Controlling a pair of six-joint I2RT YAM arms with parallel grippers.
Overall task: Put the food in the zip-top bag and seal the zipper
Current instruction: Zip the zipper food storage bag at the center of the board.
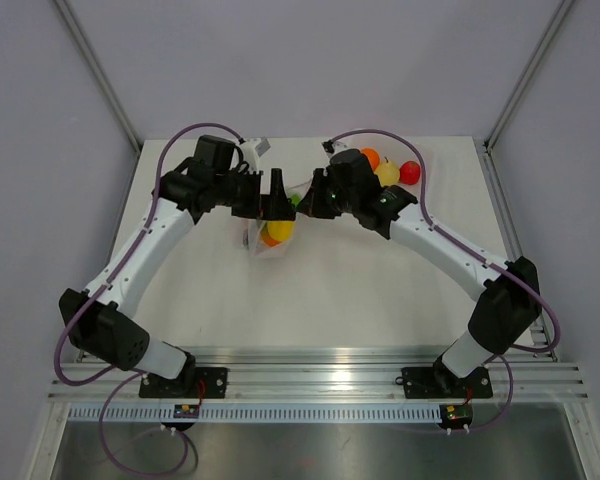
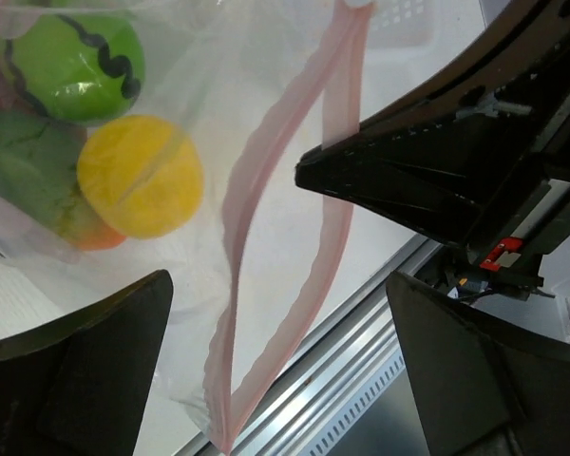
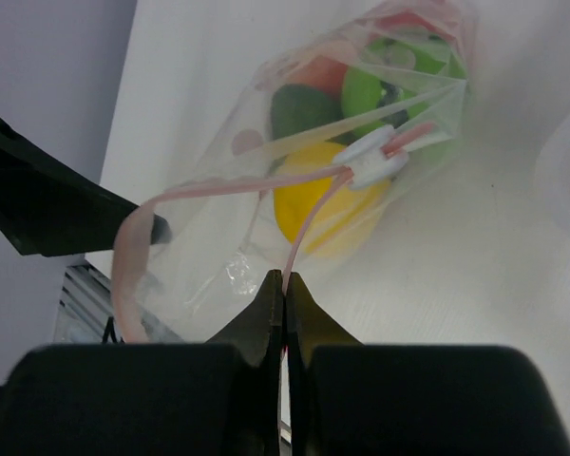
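Found the zip-top bag (image 1: 270, 240) mid-bench (image 1: 330, 300) between both arms, with yellow fruit (image 2: 138, 176) and green fruit (image 2: 71, 62) inside and the mouth gaping. Noted the right gripper (image 3: 283, 285) with jaws clamped on the zipper (image 2: 313, 85), and the left gripper (image 2: 277, 285) with jaws wide apart astride it, gripping nothing. Judged sealing underway. Needed a firm right pinch, then a left pinch on both pink strips together, before running along. Risked a gap otherwise.
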